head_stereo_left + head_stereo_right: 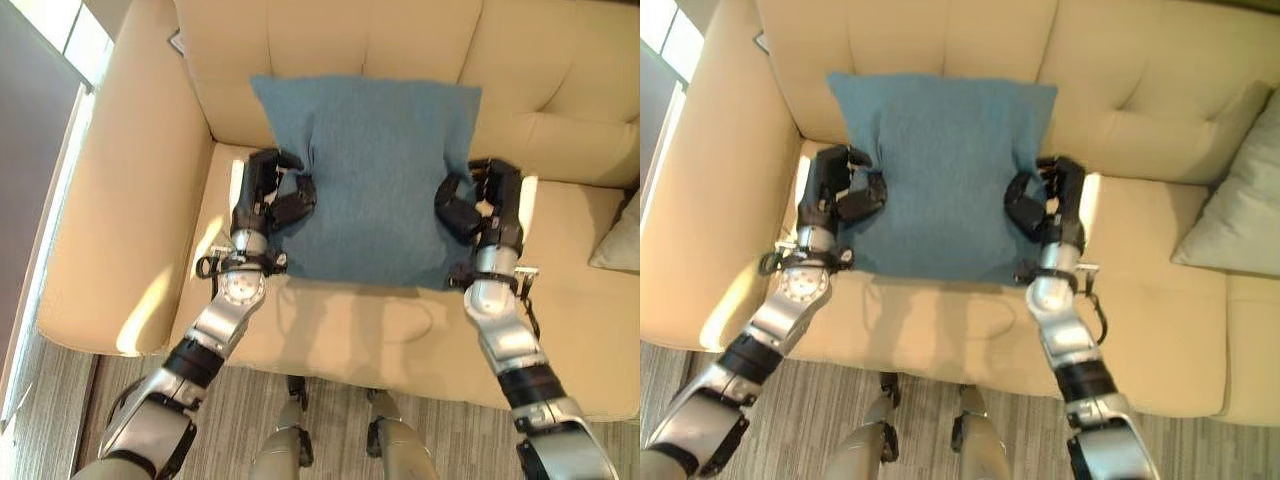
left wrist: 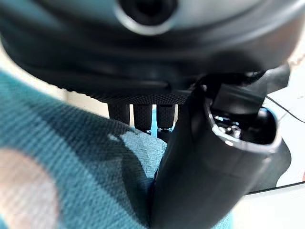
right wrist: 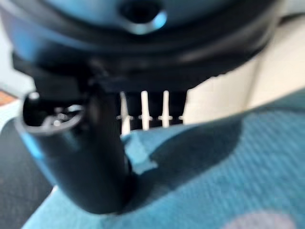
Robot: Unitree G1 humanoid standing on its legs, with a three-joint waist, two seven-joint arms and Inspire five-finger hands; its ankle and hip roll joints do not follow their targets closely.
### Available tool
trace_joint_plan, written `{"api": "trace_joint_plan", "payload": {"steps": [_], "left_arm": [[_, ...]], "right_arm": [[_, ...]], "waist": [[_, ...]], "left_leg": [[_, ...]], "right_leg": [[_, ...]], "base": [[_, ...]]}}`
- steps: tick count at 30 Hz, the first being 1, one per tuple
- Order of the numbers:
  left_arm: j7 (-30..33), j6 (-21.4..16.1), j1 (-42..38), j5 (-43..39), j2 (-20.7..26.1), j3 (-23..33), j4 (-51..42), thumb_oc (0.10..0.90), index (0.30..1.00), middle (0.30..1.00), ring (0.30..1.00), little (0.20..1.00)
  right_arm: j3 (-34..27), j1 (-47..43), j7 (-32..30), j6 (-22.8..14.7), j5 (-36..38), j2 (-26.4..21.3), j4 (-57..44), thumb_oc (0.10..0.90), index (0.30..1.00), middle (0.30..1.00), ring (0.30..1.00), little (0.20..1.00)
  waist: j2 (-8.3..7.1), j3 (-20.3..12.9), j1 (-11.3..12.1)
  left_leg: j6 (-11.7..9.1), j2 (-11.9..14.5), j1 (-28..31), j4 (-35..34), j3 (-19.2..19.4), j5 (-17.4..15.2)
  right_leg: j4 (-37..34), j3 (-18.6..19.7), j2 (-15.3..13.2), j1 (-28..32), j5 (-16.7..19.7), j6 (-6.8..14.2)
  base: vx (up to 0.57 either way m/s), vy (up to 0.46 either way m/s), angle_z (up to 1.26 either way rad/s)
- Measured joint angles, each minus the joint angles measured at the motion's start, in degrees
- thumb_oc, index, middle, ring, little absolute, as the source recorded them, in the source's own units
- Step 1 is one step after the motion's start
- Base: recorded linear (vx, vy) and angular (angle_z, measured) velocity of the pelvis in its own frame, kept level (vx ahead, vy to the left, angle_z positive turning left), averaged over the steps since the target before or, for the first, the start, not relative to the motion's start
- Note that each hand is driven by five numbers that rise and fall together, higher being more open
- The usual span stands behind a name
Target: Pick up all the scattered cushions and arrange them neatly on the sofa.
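Both hands, left hand (image 1: 278, 190) and right hand (image 1: 468, 205), pinch the square teal fabric cushion (image 1: 372, 180) against the cream leather sofa (image 1: 130, 200) backrest. Risk: uneven release makes it slump forward.

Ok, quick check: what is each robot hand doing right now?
Left robot hand: shut on the left edge of the blue cushion.
Right robot hand: shut on the same cushion's right edge.

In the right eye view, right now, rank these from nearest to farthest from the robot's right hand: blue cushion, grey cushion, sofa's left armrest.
1. Blue cushion: pinched by the right hand, against the backrest.
2. Grey cushion: on the seat, at the right.
3. Sofa's left armrest: across, far left.
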Motion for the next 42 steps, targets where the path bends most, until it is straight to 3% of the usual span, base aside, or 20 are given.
{"api": "trace_joint_plan", "payload": {"steps": [4,5,8,11,15,17,18,20,21,22,33,42], "left_arm": [[7.4,-0.2,-7.8,5.3,-0.8,-0.1,5.3,0.4,0.3,0.3,0.3,0.3],[9.5,-0.7,-13.2,6.0,-0.4,-1.9,10.0,0.4,0.3,0.3,0.3,0.3],[12.5,-0.8,-19.1,6.2,0.9,-2.0,10.4,0.4,0.3,0.3,0.3,0.3],[12.9,-1.5,-25.0,6.0,1.2,-4.5,18.2,0.4,0.3,0.3,0.3,0.3],[11.3,-2.1,-30.0,5.5,1.4,-5.8,23.1,0.4,0.3,0.3,0.3,0.3],[9.0,-2.0,-34.0,4.8,1.8,-9.1,28.4,0.4,0.3,0.3,0.3,0.3],[7.6,-2.0,-34.7,4.8,2.5,-9.4,28.3,0.8,0.9,0.9,0.9,0.9],[6.4,-2.0,-35.2,4.7,3.2,-9.9,28.6,0.8,0.9,0.9,0.9,0.9],[5.1,-2.0,-36.2,4.4,4.0,-11.5,29.7,0.8,0.9,0.9,0.9,0.9],[4.4,-2.0,-36.3,4.4,4.2,-11.5,30.0,0.8,0.9,0.9,0.9,0.9],[1.5,-1.9,-35.8,0.8,6.3,-11.4,30.5,0.8,0.9,0.9,0.9,0.9],[0.3,-2.1,-22.5,3.0,8.9,-2.6,21.3,0.8,0.9,0.9,0.9,0.9]], "right_arm": [[2.8,-8.5,-6.4,0.0,-6.9,-1.9,2.0,0.4,0.3,0.3,0.3,0.3],[5.6,-14.1,-8.6,0.0,-9.1,-4.0,6.1,0.4,0.3,0.3,0.3,0.3],[6.8,-20.7,-11.6,0.0,-11.9,-5.8,6.8,0.4,0.3,0.3,0.3,0.3],[11.0,-26.5,-12.6,0.2,-12.0,-7.2,12.4,0.4,0.3,0.3,0.3,0.3],[11.5,-28.4,-13.4,0.5,-12.0,-7.1,12.7,0.4,0.3,0.3,0.3,0.3],[12.0,-29.6,-14.3,0.7,-12.0,-6.4,14.9,0.4,0.3,0.3,0.3,0.3],[12.2,-29.7,-14.4,1.0,-12.0,-6.5,14.9,0.4,0.3,0.3,0.3,0.3],[12.8,-30.2,-14.6,1.1,-11.9,-6.5,16.0,0.4,0.3,0.3,0.3,0.3],[13.6,-31.5,-14.5,1.3,-11.7,-6.5,17.9,0.544,0.516,0.516,0.516,0.516],[13.9,-31.9,-14.2,1.3,-11.5,-6.5,18.5,0.8,0.9,0.9,0.9,0.9],[15.8,-32.8,-8.4,1.6,-6.5,-6.8,21.1,0.8,0.9,0.9,0.9,0.9],[10.5,-21.1,-3.4,-0.5,-6.1,-6.5,15.4,0.8,0.9,0.9,0.9,0.9]], "waist": [[-0.03,1.4,0.0],[-0.08,1.9,0.0],[-0.53,3.0,-0.1],[-0.58,3.8,-0.3],[-0.63,5.5,-0.3],[-0.63,5.5,-0.4],[-0.64,5.5,-0.5],[-0.64,5.5,-0.6],[-0.64,5.5,-0.6],[-0.67,5.5,-0.6],[-0.69,5.6,-1.3],[-0.75,5.6,-1.8]], "left_leg": [[0.0,-0.1,-0.8,0.0,-0.1,0.0],[0.0,-0.1,-1.7,0.0,-0.2,0.0],[0.0,0.1,-5.3,0.0,-0.4,0.1],[0.0,0.0,-6.1,0.0,-0.4,0.1],[0.0,0.0,-7.3,0.0,-0.5,0.1],[0.0,-0.2,-8.3,0.0,-0.6,0.1],[0.0,-0.3,-9.1,0.0,-0.6,0.1],[0.0,-0.3,-10.1,0.0,-0.6,0.1],[0.0,-0.3,-10.9,0.0,-0.6,0.1],[0.0,-0.3,-11.2,0.0,-0.6,0.1],[0.0,-0.3,-12.0,0.0,-0.1,0.1],[-0.1,-0.2,-9.6,0.0,-0.1,0.1]], "right_leg": [[0.0,0.0,-0.1,-0.8,-0.1,0.0],[0.0,-0.2,-0.1,-1.6,-0.1,0.1],[0.0,-0.2,0.0,-5.1,0.1,-0.1],[0.0,-0.2,-0.3,-6.0,0.1,-0.1],[0.0,-0.1,-0.4,-7.1,0.1,-0.1],[0.0,-0.1,-0.5,-8.1,0.1,-0.1],[0.0,-0.1,-0.6,-9.0,0.1,-0.1],[0.0,0.0,-0.6,-10.0,0.1,-0.1],[0.0,0.1,-0.6,-10.8,0.1,-0.1],[0.0,0.2,-0.6,-11.1,0.2,-0.1],[0.1,0.7,-0.6,-12.2,0.4,-0.2],[0.1,0.4,-0.6,-9.9,0.4,-0.2]], "base": [[-0.02,-0.016,0.01],[-0.02,-0.029,0.04],[-0.02,-0.036,0.01],[-0.01,-0.011,-0.01],[0.0,0.0,0.0],[0.0,0.0,0.0],[0.0,0.0,0.0],[0.0,0.0,0.0],[0.0,0.0,0.0],[0.0,0.0,0.0],[0.0,0.001,-0.01],[0.01,-0.003,0.0]]}}
